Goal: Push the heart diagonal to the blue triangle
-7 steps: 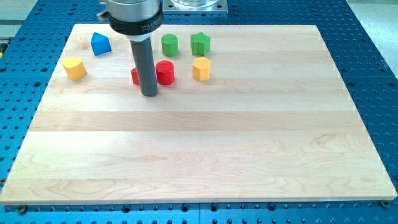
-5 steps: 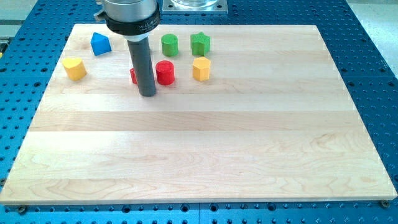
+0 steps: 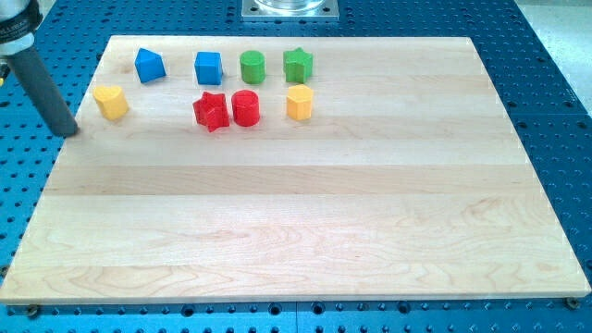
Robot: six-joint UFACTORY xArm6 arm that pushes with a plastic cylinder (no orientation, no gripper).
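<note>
Hand status: the arm carries no jaws, so no open or closed state applies; it ends in a straight dark rod whose lower end, my tip, rests at the view's left edge of the worktop, touching no block. My tip stands just to the left of the yellow heart and slightly below it, with a small gap between them. The yellow heart lies near the worktop's upper left corner, below and to the left of the blue triangle, so the two sit on a diagonal and apart from each other. To the right of the blue triangle, in the same upper row, is the blue cube, followed by the green cylinder and the green star. A lower row begins with the red star, located below the blue cube, with the red cylinder just beside it on the right, the two nearly touching. The yellow hexagon sits further right, below the green star and apart from the red cylinder. A metal plate is partly visible at the view's top, beyond the worktop's far edge.
</note>
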